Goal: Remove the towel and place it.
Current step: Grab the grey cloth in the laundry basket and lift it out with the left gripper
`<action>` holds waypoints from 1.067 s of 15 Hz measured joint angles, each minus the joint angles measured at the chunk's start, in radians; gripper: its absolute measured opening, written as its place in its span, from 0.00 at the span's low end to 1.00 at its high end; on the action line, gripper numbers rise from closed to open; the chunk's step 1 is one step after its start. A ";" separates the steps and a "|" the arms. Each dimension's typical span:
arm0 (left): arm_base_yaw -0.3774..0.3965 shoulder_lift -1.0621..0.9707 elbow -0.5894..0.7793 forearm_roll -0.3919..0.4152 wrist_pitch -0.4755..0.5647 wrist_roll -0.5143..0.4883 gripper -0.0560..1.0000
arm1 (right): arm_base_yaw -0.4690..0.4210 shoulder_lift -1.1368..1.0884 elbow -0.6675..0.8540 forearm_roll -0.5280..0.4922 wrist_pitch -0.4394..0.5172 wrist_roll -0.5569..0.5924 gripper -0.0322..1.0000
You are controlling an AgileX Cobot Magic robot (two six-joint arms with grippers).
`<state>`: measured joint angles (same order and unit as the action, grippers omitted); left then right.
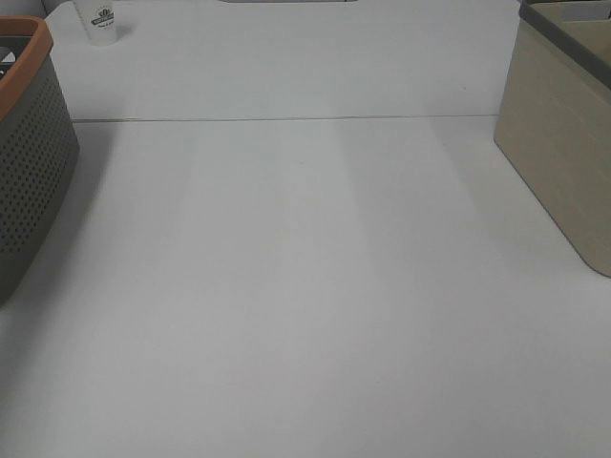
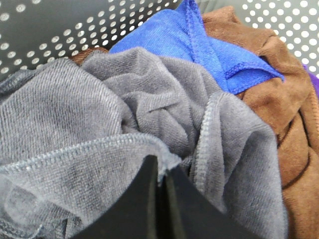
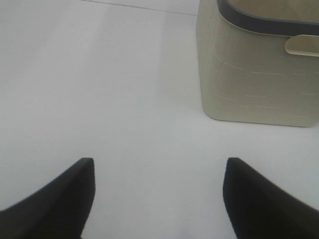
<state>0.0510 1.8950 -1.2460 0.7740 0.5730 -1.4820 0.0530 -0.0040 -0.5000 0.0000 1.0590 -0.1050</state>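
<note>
On the table [image 1: 305, 286], the basket [image 1: 29, 162] stands at the left edge, the bin [image 1: 563, 162] at the right and a cup [image 1: 102, 21] at the back left. Inside the basket, my left gripper [image 2: 162, 172] meets the towel [image 2: 99, 124]. Beyond the towel a second cloth [image 2: 189, 45] lies over a third cloth [image 2: 279, 114]. My right gripper [image 3: 159, 169] hangs over the table, near the bin.

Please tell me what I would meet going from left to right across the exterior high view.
Perforated grey basket with an orange rim → small white cup with a dark logo → beige bin with a dark grey rim.
</note>
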 joint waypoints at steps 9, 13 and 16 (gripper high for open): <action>0.000 -0.144 0.000 0.028 0.001 0.107 0.05 | 0.000 0.000 0.000 0.000 0.000 0.000 0.72; 0.000 -0.325 0.000 0.029 -0.087 0.242 0.05 | 0.000 0.000 0.000 0.000 0.000 0.000 0.72; 0.000 -0.412 0.000 0.030 -0.223 0.321 0.05 | 0.000 0.000 0.000 0.000 0.000 0.000 0.72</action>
<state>0.0510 1.4830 -1.2460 0.8040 0.3500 -1.1610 0.0530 -0.0040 -0.5000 0.0000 1.0590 -0.1050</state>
